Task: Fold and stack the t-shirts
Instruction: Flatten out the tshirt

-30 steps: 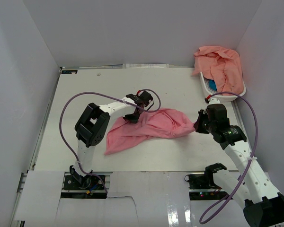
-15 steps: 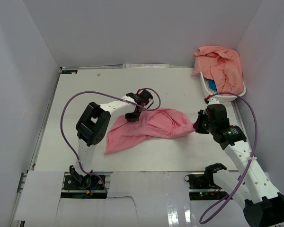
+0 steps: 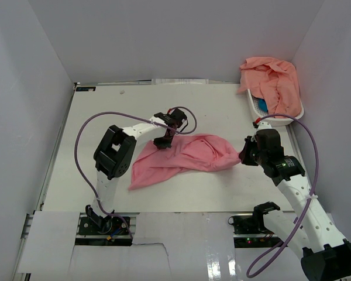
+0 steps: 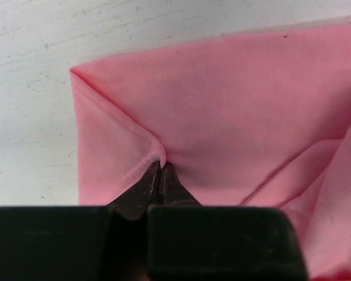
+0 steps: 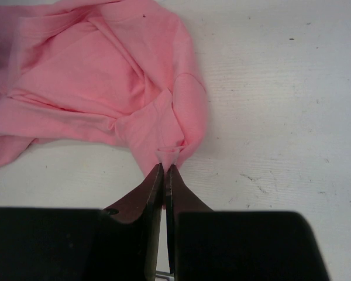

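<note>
From above, a pink t-shirt point(image 3: 187, 155) lies crumpled on the white table point(image 3: 105, 111), with the left gripper point(image 3: 164, 141) at its far left edge and the right gripper point(image 3: 244, 155) at its right tip. Far right of this shirt, a white slotted basket point(image 3: 279, 120) holds a heap of salmon t-shirts point(image 3: 272, 82) over something blue point(image 3: 262, 105). A purple cable point(image 3: 82, 146) loops left of the shirt and another point(image 3: 309, 170) arcs to its right. In the left wrist view, the left gripper point(image 4: 159, 168) has its jaws pressed together on a pucker of the pink t-shirt point(image 4: 222, 105), with bare table point(image 4: 29, 88) to the shirt's left. In the right wrist view, the right gripper point(image 5: 164, 168) is clamped on a small fold at the pink t-shirt's point(image 5: 88, 76) edge, with scuffed table point(image 5: 281, 88) to its right.
</note>
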You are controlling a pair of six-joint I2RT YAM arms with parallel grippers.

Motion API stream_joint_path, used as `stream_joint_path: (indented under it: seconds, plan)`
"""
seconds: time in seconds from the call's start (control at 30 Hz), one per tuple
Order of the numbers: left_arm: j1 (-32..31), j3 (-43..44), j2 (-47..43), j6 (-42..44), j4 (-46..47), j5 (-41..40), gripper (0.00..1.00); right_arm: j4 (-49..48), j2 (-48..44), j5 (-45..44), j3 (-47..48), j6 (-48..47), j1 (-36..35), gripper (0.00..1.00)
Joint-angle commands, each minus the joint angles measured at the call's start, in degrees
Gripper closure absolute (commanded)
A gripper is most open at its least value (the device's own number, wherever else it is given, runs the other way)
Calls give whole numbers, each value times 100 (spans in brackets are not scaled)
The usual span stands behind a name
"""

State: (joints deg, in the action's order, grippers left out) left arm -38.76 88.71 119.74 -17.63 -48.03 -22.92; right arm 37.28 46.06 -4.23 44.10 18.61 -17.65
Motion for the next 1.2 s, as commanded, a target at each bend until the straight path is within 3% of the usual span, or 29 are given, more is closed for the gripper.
stream_joint_path:
  seconds: [0.0, 0.17, 0.27, 0.37, 0.53, 0.73, 0.83, 0.93, 1.07, 1.17]
  plan:
    - [115, 147, -48, -39, 13, 208, 100, -212, -106, 80, -50, -77, 16, 92]
    - [132, 314, -214, -170, -119, 288, 100, -282, -63, 220, -15, -121, 16, 92]
    - [167, 471, -844, -355, -128, 148, 100, -379, 261, 256, 239, -226, 16, 92]
    - [413, 717, -1433, -540, -128, 86, 100, -371, 787, 195, 871, -331, 16, 92]
    - [1344, 947, -2182, -601, -171, 288, 100, -168, 1763, -217, 2531, -490, 16, 92]
    - [2380, 473, -3052, -829, 284, 480, 100, -54, 3089, -649, 4217, -709, 60, 92]
    - [2637, 446, -3272, -927, 609, 534, 100, -54, 3758, -510, 4939, -780, 113, 92]
    - [2751, 726, -3299, -1032, 768, 595, 100, 130, 4356, -395, 6430, -885, 139, 92]
    - [2760, 815, -3571, -1032, 1032, 508, 100, 184, 4552, -455, 7041, -1034, 148, 92]
    - [2830, 780, -3826, -1032, 1129, 228, 100, 253, 4351, -649, 6868, -1079, 200, 92]
